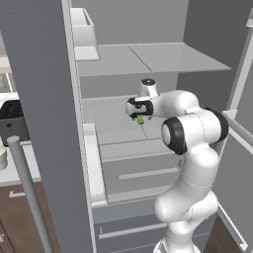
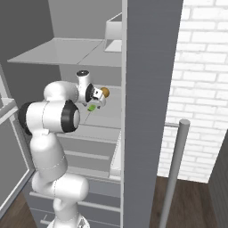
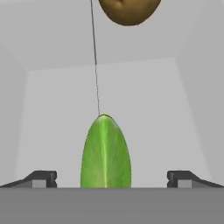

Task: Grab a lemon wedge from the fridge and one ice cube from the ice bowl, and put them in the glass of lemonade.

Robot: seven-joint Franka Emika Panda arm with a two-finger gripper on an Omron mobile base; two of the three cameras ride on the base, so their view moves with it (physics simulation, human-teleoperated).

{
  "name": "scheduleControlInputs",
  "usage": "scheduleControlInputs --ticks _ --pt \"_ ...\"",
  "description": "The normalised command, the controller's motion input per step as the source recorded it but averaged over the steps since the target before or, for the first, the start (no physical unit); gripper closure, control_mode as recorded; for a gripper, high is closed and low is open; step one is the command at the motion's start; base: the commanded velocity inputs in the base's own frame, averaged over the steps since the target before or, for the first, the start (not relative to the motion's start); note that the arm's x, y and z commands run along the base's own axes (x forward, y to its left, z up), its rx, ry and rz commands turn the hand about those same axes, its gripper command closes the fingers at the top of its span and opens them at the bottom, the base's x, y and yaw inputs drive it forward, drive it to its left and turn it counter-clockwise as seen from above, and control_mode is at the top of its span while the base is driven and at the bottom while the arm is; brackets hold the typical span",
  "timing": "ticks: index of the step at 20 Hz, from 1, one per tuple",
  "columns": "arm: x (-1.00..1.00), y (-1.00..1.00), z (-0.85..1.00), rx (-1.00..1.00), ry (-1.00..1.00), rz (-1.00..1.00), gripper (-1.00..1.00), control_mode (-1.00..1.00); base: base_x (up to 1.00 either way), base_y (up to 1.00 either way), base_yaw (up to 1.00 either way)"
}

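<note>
While the hand (image 3: 112,178) gapes, lemon wedge (image 3: 106,151) points lengthwise away.

We see soft, even light everywhere, like a drawing made on a computer; we find no glare and no dark shadows; the fridge (image 1: 148,59) inside looks pale grey; edges look a little fuzzy and blocky; nothing bends at the sides.

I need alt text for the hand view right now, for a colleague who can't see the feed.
A green lemon wedge stands on a grey fridge shelf, centred between the open gripper's two dark fingertips, which sit wide apart on either side without touching it. A round brown item lies farther back on the shelf, cut off by the frame's top edge.
</note>
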Motion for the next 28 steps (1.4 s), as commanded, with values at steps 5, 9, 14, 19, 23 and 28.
scheduleControlInputs --ticks 5,9,14,19,23,28 --pt "0.04 0.0 -0.08 0.0 0.02 0.0 -1.0 -1.0 0.0 0.0 0.0" --pt "-0.24 0.0 0.0 0.0 0.0 0.0 -1.0 -1.0 0.0 0.0 0.0" --pt "-0.22 0.0 -0.04 0.0 0.0 0.0 -1.0 -1.0 0.0 0.0 0.0" --pt "0.21 0.0 -0.1 0.0 0.0 0.0 -1.0 -1.0 0.0 0.0 0.0" --pt "0.24 0.0 0.0 0.0 0.0 0.0 -1.0 -1.0 0.0 0.0 0.0" --pt "0.0 0.0 0.0 0.0 0.03 0.0 -1.0 -1.0 0.0 0.0 0.0"
